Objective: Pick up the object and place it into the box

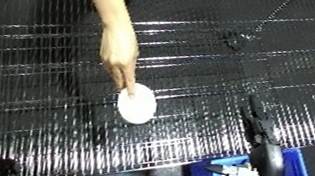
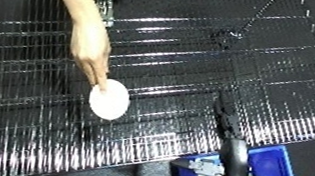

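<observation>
Covering most of the frame is a black wire grid surface (image 1: 229,61), which is lying under everything and sloping from lower left to upper right. A person's arm is reaching down from the upper left, and the person's hand (image 1: 119,52) is touching the top edge of the white round object (image 1: 136,104), which is lying flat on the grid left of centre. The blue bin (image 1: 303,173) is sitting at the lower right corner, already holding some small items that cannot be identified.

The right robot hand (image 1: 255,122) is rising out of the lower right, above the bin's near corner, and is pointing up-frame along the grid, well apart from the object. Whether it is wide or narrow I cannot tell; it is holding nothing. The left robot hand is not showing.

Judging the step in hand as the approach to the pick: the reach is best delayed until the person's hand is withdrawing. The object is looking thin and flat, and the open wires are inviting a snag, so a shallow approach from its right edge is advisable.
</observation>
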### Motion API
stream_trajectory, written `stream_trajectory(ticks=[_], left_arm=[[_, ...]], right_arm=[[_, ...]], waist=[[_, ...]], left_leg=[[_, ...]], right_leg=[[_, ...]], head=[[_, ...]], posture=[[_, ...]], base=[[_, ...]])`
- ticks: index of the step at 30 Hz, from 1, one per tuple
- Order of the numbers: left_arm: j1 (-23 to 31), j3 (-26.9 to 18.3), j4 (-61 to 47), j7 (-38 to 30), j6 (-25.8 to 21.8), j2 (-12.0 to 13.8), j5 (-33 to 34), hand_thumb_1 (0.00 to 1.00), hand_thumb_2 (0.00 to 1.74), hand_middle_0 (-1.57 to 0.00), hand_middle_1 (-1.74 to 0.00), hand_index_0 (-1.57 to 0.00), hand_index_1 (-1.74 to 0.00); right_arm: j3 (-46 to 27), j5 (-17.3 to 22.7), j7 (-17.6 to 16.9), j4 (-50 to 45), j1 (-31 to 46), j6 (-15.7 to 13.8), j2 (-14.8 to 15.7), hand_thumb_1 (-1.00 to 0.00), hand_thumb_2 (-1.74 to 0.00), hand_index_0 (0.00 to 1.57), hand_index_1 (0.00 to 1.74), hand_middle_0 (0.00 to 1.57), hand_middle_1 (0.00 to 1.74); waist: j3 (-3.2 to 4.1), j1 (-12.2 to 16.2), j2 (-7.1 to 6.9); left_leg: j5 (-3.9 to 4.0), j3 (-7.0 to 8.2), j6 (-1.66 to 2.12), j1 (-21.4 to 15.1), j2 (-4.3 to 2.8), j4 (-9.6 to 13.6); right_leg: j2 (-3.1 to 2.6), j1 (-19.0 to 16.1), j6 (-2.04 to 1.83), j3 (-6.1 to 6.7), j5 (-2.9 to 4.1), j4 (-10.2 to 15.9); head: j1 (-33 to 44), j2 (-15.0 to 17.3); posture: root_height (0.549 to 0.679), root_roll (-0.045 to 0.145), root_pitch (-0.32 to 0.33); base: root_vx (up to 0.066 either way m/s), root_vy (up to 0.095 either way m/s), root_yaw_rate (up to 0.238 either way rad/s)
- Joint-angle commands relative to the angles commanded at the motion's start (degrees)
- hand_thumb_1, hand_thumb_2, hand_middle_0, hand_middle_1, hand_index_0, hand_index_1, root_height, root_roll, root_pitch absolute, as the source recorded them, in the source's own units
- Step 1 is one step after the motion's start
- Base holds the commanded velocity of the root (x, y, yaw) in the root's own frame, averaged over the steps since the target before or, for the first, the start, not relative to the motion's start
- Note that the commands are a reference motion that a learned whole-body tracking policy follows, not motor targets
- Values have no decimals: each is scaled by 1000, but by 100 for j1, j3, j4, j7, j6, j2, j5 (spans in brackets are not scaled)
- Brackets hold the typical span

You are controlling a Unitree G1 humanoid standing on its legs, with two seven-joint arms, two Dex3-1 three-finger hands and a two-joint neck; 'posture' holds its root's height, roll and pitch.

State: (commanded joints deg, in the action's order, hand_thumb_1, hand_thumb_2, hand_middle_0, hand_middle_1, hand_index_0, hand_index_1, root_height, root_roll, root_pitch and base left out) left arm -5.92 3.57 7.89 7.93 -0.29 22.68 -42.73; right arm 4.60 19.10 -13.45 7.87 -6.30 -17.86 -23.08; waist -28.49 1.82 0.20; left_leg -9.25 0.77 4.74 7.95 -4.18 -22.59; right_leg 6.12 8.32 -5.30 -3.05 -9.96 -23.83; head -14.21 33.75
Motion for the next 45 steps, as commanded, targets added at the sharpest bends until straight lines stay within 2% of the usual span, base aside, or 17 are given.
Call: stream_trajectory(ticks=[4,7,13,23,35,41,45], left_arm=[[-118,52,19,-92,-86,14,48,1000,1740,-1570,-1740,-1570,-1740],[-202,66,39,-159,-151,42,83,1000,1740,-1570,-1740,-1570,-1740],[-372,108,62,-279,-189,84,140,1000,1740,-1570,-1740,-1570,-1740],[-584,244,32,-418,-75,144,175,1000,1740,-1570,-1740,-1570,-1740],[-770,380,-96,-551,-35,171,206,1000,1740,-1570,-1740,-1570,-1740],[-855,437,-195,-656,-40,148,143,1000,1740,-1570,-1740,-1570,-1740],[-891,475,-256,-736,-44,124,115,1000,1740,-1570,-1740,-1570,-1740]], right_arm=[[140,-78,33,109,-218,25,-91,0,0,0,0,0,0],[230,-124,68,195,-399,53,-162,0,0,0,0,0,0],[324,-170,101,317,-755,158,-253,0,0,0,0,0,0],[417,-216,167,432,-1267,298,-325,0,0,0,0,0,0],[651,-366,201,489,-1848,523,-329,0,0,0,0,0,0],[792,-411,177,478,-2185,650,-336,0,0,0,0,0,0],[844,-353,147,475,-2378,663,-349,0,0,0,0,0,0]], waist=[[-97,-48,44],[-130,-83,77],[-131,-139,114],[-131,-239,132],[-131,-350,188],[-131,-407,209],[-131,-439,230]], left_leg=[[-28,-38,7,149,39,-140],[-52,-63,3,294,83,-254],[-99,-99,-17,633,170,-479],[-164,-146,-65,1213,271,-774],[-233,-143,-112,1711,342,-895],[-287,-156,-133,1899,373,-956],[-306,-158,-149,2008,384,-975]], right_leg=[[23,126,12,-6,-12,-122],[50,268,11,-6,-23,-240],[106,632,-16,3,-40,-514],[171,1270,-82,26,-49,-909],[226,1854,-152,42,3,-1096],[252,2070,-172,32,28,-1141],[267,2192,-175,23,25,-1182]], head=[[-19,-57],[8,-131],[116,-362],[187,-722],[122,-1146],[-25,-1223],[-26,-1138]], posture=[[670,39,-50],[669,42,-43],[666,46,-20],[660,47,31],[654,43,91],[653,42,116],[651,41,131]], base=[[-23,22,37],[-12,38,53],[-9,35,73],[2,27,83],[14,35,72],[18,33,46],[17,37,32]])
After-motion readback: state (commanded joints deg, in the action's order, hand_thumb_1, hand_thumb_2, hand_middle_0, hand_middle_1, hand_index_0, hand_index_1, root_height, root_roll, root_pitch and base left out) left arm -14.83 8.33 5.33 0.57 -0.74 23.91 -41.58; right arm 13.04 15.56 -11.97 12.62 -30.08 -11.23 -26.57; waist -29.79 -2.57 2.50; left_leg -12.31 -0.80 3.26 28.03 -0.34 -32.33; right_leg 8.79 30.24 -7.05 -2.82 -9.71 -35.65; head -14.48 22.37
